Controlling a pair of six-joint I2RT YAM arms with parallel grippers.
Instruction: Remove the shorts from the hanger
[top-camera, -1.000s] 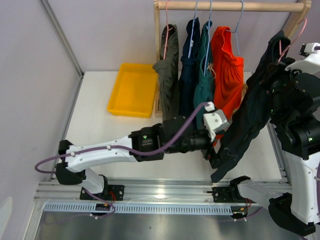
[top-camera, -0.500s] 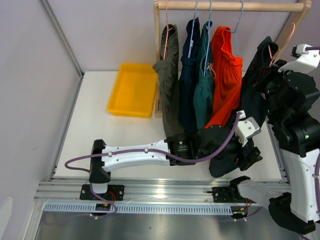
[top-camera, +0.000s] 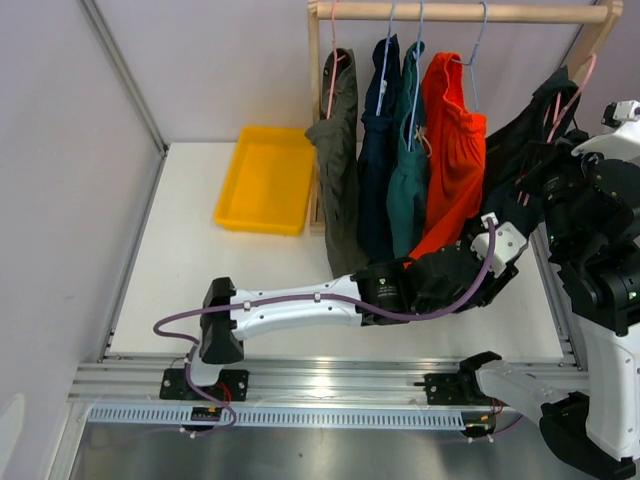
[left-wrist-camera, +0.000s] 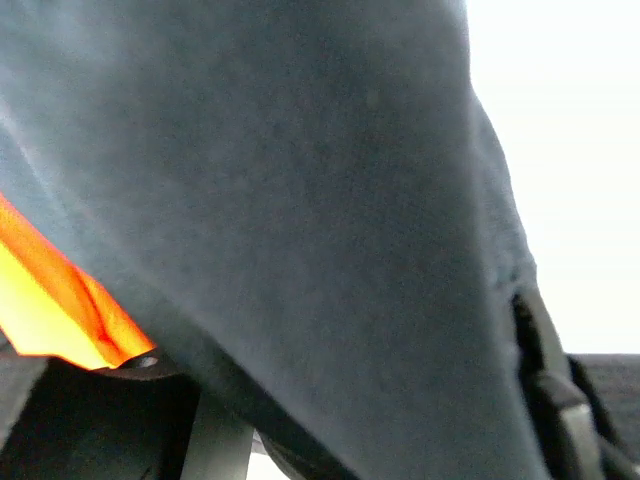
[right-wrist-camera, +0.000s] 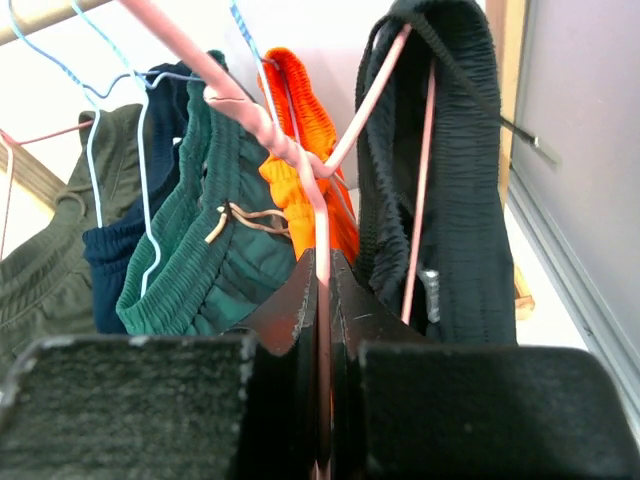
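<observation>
Pulling the black shorts (top-camera: 522, 140) off the pink hanger (top-camera: 578, 82) looked to be the step in hand. From above, the left arm reached across the counter (top-camera: 200, 270) with the left tool (top-camera: 508, 262) sunk in that pair's lower folds, while the right arm held the hanger near the right end of the rail (top-camera: 460, 12), beside the orange pair (top-camera: 452, 140), teal pair (top-camera: 408, 160), navy pair (top-camera: 378, 140) and olive pair (top-camera: 340, 150); a yellow tray (top-camera: 265, 180) lay far left. The left wrist view was nearly all dark cloth pressed close, with an orange sliver at lower left and one finger (left-wrist-camera: 548, 400) at the right edge. Cloth hid the gap, so I could not tell in either view whether that tool was clenched. Only the right wrist view showed the right tool (right-wrist-camera: 322, 300) clenched on the pink wire, with the black waistband draped over the hanger just beyond. Next, I judged, the left tool needed a firm pinch of cloth and a pull down and away while the right held steady. A weak pinch would let the cloth slip.
</observation>
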